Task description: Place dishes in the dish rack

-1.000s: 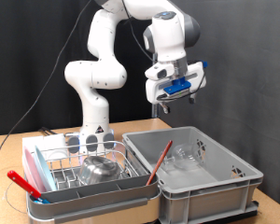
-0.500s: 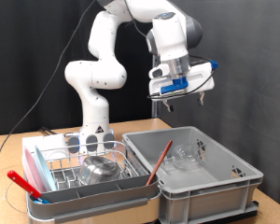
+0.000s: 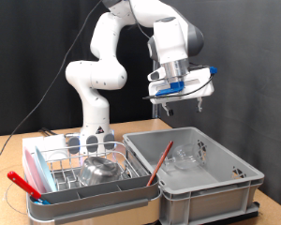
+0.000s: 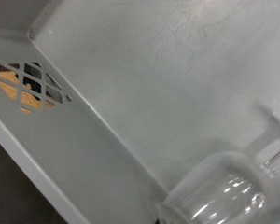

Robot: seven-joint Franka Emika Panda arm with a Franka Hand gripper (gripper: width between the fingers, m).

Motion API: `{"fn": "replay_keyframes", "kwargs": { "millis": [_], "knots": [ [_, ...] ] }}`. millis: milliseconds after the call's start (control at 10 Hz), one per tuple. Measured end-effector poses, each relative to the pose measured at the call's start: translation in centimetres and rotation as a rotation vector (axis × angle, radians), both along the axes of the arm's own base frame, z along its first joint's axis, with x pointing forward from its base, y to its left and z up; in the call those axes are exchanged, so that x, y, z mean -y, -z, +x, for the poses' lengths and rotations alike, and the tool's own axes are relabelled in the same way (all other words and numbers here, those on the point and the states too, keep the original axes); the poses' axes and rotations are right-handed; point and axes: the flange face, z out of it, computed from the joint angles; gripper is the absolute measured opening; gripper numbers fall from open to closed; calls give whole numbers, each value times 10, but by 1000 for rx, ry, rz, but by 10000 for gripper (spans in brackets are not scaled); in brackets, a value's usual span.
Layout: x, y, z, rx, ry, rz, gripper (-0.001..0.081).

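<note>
A large grey plastic crate sits on the wooden counter at the exterior view's right, with a thin reddish stick standing in the dish rack's utensil holder beside it. A red-handled utensil lies at the exterior view's lower left, and a black curtain hangs behind; in the wrist view the crate's pale floor and latticed wall show

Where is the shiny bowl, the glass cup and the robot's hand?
Bowl [image 3: 101, 169], exterior view, on its steel rim inside the rack.
Cup [image 4: 224, 196], wrist view, on its clear round side, lying in the grey crate.
Hand [image 3: 178, 106], exterior view, between its fingertips, above the crate.
</note>
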Motion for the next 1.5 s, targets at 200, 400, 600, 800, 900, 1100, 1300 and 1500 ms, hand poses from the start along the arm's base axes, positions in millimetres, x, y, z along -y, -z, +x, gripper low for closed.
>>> {"fn": "replay_keyframes", "kwargs": {
  "millis": [200, 400, 600, 800, 900, 1100, 1300, 1500],
  "knots": [
    [-3, 5, -1, -50, 164, 49, 811],
    [-3, 13, 1, -91, 348, 56, 811],
    [-1, 27, 3, -121, 456, 18, 811],
    [0, 40, 0, -197, 464, -25, 811],
    [-1, 44, -2, -260, 445, -42, 811],
    [-5, 51, -3, -353, 392, -27, 811],
    [-4, 50, -3, -347, 434, -27, 811],
    [-6, 46, -8, -448, 596, 32, 811]
  ]
}}
